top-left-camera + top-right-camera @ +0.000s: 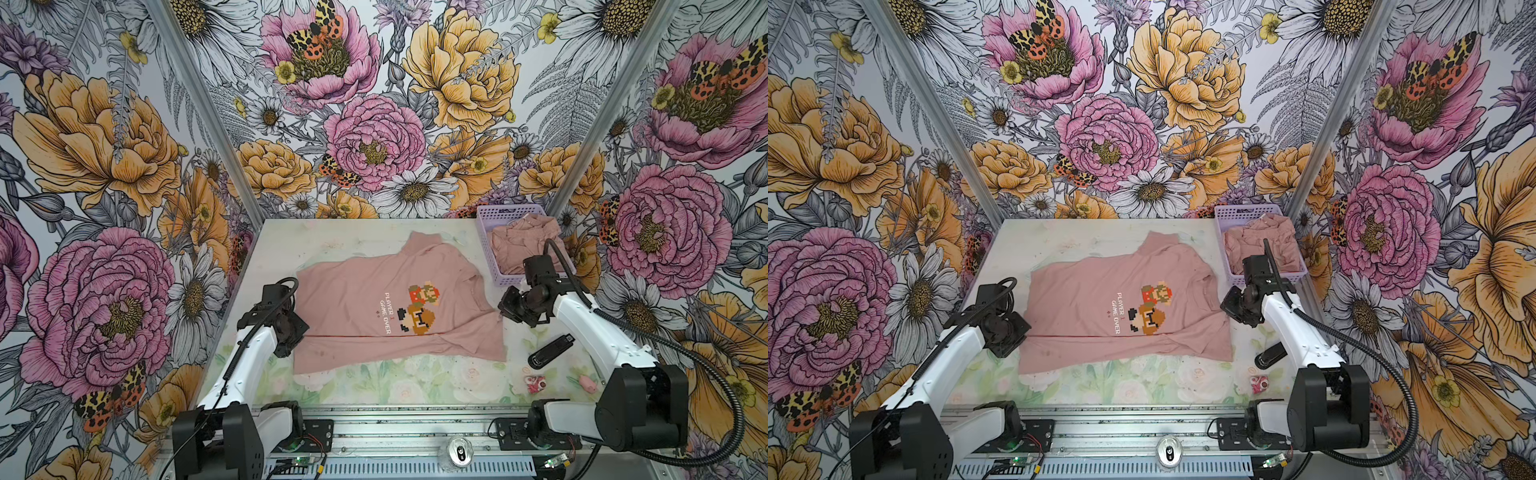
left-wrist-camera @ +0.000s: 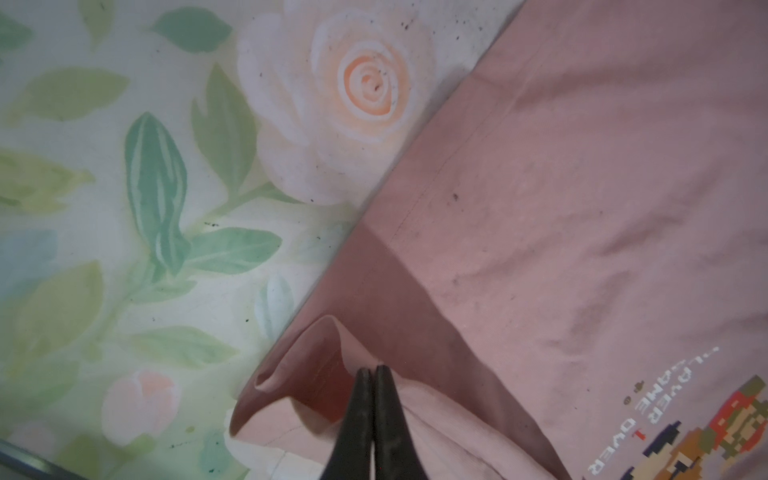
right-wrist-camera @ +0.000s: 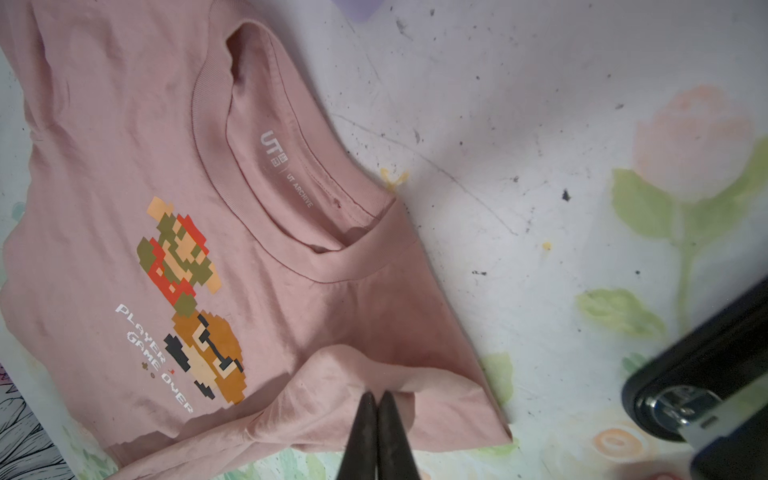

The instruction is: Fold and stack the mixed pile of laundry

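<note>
Basket (image 1: pixel 485 237) holds pink garments (image 1: pixel 523 245); left end effector (image 2: pixel 370 372), right end effector (image 3: pixel 376 395) both pinching T-shirt (image 1: pixel 365 307)

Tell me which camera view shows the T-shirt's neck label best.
Right wrist view: the neck label is close and readable. In both top views the T-shirt is too small; the left wrist view misses it.

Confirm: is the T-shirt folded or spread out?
Spread out: the T-shirt lies flat on the table, print up. Left gripper and right gripper pinch its edges.
</note>
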Robot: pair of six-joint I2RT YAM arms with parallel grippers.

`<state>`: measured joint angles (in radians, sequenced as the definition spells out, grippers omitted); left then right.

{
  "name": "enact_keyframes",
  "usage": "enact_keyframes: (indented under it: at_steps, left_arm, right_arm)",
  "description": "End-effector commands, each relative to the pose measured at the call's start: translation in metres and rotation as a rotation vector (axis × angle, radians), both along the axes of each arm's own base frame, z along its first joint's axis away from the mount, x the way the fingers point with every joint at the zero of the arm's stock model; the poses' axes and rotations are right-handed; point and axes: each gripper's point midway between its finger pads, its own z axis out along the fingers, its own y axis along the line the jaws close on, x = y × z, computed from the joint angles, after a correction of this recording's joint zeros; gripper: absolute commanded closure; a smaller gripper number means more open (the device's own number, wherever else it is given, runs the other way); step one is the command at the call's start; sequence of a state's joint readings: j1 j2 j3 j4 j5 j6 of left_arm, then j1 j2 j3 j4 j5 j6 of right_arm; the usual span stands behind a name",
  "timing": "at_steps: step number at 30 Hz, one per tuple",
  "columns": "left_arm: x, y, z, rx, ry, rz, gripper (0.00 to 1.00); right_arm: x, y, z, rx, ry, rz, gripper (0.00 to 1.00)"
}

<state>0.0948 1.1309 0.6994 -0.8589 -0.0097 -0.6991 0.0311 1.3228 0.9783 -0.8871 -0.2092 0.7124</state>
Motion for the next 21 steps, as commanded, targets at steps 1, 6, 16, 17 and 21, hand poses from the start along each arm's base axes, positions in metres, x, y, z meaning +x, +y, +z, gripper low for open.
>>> enact_keyframes:
  at_steps: [1, 6, 16, 17, 21]
  left_arm:
    - [0.017, 0.008, 0.008, 0.046, -0.055, -0.024, 1.0]
    - [0.036, 0.014, 0.022, 0.083, -0.116, -0.052, 1.0]
    - [0.061, 0.024, 0.026, 0.127, -0.108, -0.11, 1.0]
    - [0.063, 0.024, 0.026, 0.127, -0.11, -0.114, 1.0]
    - [0.066, 0.025, 0.022, 0.128, -0.099, -0.121, 1.0]
  right_arm:
    - [0.024, -0.002, 0.017, -0.044, -0.083, 0.018, 1.0]
    - [0.028, -0.002, 0.01, -0.06, -0.065, 0.03, 1.0]
    - [0.031, -0.003, 0.001, -0.075, -0.044, 0.045, 1.0]
    - [0.031, -0.003, 0.001, -0.075, -0.042, 0.047, 1.0]
    - [0.03, -0.003, -0.001, -0.08, -0.04, 0.05, 1.0]
